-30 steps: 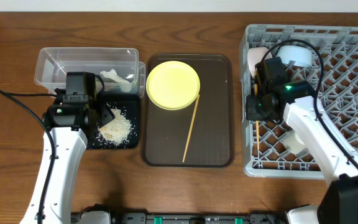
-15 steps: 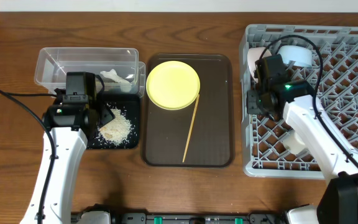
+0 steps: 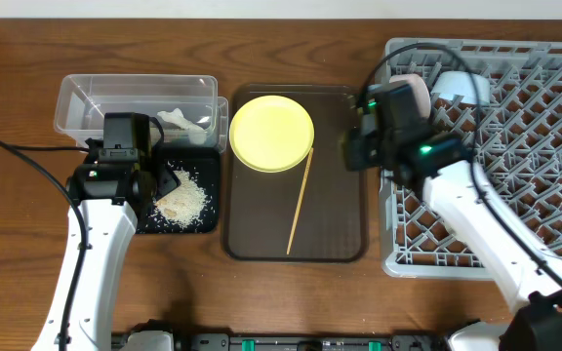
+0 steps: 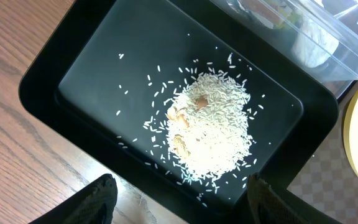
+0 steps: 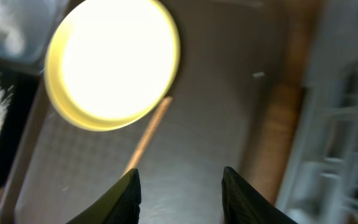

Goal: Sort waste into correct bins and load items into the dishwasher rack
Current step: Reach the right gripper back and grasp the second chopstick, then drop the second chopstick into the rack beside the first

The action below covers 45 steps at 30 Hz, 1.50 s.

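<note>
The left gripper (image 4: pixel 182 199) is held wide open above the black tray (image 4: pixel 98 74), with nothing between its fingers. A heap of rice (image 4: pixel 213 127) is seen in the middle of that tray, with loose grains scattered around it. The clear tub (image 3: pixel 86 102) is set just behind the tray, and crumpled white tissue (image 3: pixel 185 122) is seen at its right end. The right gripper (image 5: pixel 182 196) is likewise spread open and empty, poised over the right part of the brown serving tray (image 3: pixel 340 219), near the left wall of the dishwasher rack (image 3: pixel 544 127). The yellow plate (image 3: pixel 271 132) is laid on the serving tray's far-left part, and one chopstick (image 3: pixel 301 200) is laid slantwise, its upper end at the plate's rim. A white bowl (image 3: pixel 461 86) is lodged near the rack's far-left corner; the pale thing beside it, partly hidden by the arm, may be a cup. Everything is set on the wooden desk (image 3: pixel 18 244).
</note>
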Each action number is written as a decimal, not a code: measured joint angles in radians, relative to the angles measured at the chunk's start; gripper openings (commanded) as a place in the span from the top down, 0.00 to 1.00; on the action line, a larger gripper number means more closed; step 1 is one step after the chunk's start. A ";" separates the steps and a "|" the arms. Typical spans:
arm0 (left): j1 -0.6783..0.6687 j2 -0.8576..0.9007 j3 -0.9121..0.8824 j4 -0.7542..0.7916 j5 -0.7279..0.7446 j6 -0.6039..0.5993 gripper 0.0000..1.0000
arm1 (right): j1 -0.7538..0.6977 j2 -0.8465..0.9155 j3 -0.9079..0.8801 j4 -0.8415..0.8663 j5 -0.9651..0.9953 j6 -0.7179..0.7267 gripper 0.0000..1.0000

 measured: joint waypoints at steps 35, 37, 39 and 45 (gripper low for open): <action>0.000 0.000 0.000 0.002 0.000 0.000 0.30 | 0.171 0.299 0.012 -0.076 0.208 0.329 0.99; 0.000 0.000 0.000 0.002 0.000 0.000 0.30 | 0.147 0.253 0.012 -0.083 0.208 0.319 0.99; 0.000 0.000 0.000 0.002 0.000 0.000 0.30 | 0.119 0.184 0.012 -0.098 0.210 0.301 0.99; 0.000 0.000 0.000 0.003 0.000 0.000 0.30 | 0.000 -0.039 0.012 -0.165 0.212 0.213 0.99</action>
